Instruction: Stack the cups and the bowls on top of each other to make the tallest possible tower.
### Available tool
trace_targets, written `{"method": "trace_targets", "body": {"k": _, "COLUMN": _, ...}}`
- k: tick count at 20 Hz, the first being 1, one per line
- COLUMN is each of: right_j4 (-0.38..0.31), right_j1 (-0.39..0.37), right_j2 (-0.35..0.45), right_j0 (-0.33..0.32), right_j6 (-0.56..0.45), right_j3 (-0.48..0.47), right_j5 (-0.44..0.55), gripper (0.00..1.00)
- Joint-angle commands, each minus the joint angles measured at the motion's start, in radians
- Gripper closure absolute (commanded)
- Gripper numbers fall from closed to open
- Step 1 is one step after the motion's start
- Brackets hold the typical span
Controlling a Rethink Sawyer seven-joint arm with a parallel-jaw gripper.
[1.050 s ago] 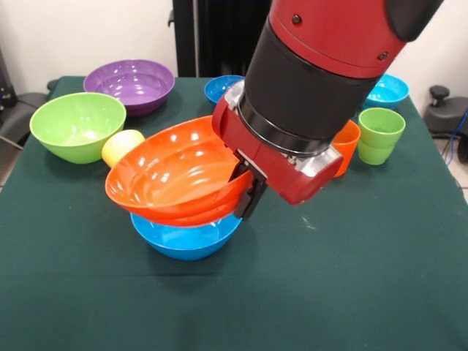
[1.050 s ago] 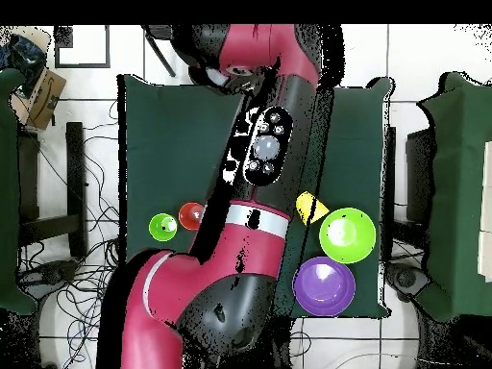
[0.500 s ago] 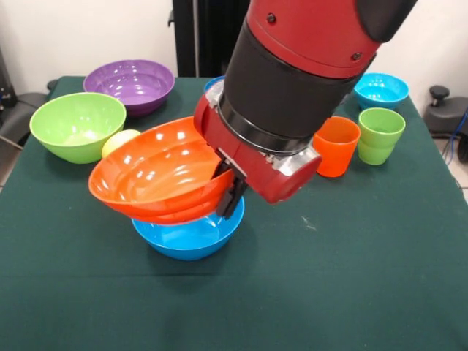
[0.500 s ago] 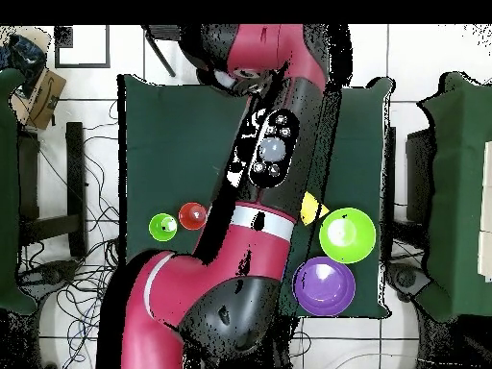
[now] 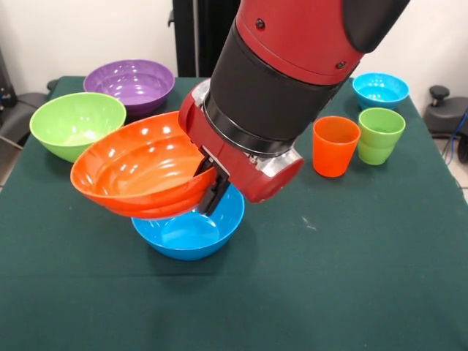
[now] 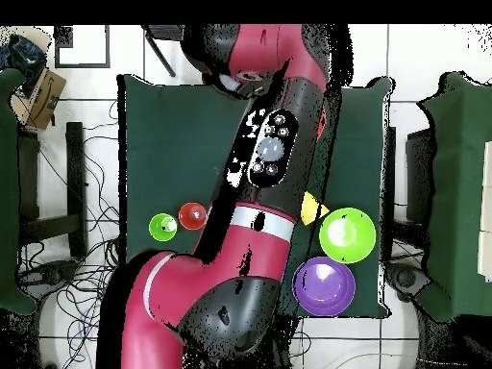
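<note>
Pinching the orange bowl [image 5: 139, 168] by its thin rim, the gripper [image 5: 212, 191] tilts this light, glossy, slippery shell over the blue bowl [image 5: 191, 230] mid-table

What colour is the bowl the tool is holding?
Orange; the tool grips its rim, clearest in the front view.

Near table edge [image 5: 307, 307] lies open; orange bowl [image 5: 135, 172] overhangs blue bowl [image 5: 191, 232].
</note>
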Motion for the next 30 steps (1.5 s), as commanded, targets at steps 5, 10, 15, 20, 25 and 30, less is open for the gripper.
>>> {"method": "trace_targets", "body": {"k": 5, "right_j4": -0.092, "right_j1": 0.049, "right_j2": 0.086, "right_j0": 0.014, "right_j6": -0.193, "right_j3": 0.052, "right_j5": -0.078, "gripper": 1.0}}
{"method": "trace_targets", "body": {"k": 10, "right_j4": -0.09, "right_j1": 0.071, "right_j2": 0.096, "right_j0": 0.022, "right_j6": -0.17, "right_j3": 0.064, "right_j5": -0.12, "gripper": 1.0}}
{"method": "trace_targets", "body": {"k": 15, "right_j4": -0.106, "right_j1": 0.063, "right_j2": 0.102, "right_j0": 0.047, "right_j6": -0.138, "right_j3": 0.132, "right_j5": -0.175, "gripper": 1.0}}
{"method": "trace_targets", "body": {"k": 20, "right_j4": -0.113, "right_j1": 0.043, "right_j2": 0.109, "right_j0": 0.063, "right_j6": -0.151, "right_j3": 0.195, "right_j5": -0.193, "gripper": 1.0}}
{"method": "trace_targets", "body": {"k": 25, "right_j4": -0.123, "right_j1": 0.011, "right_j2": 0.115, "right_j0": 0.079, "right_j6": -0.162, "right_j3": 0.272, "right_j5": -0.213, "gripper": 1.0}}
{"method": "trace_targets", "body": {"k": 30, "right_j4": -0.148, "right_j1": -0.039, "right_j2": 0.131, "right_j0": 0.097, "right_j6": -0.171, "right_j3": 0.364, "right_j5": -0.243, "gripper": 1.0}}
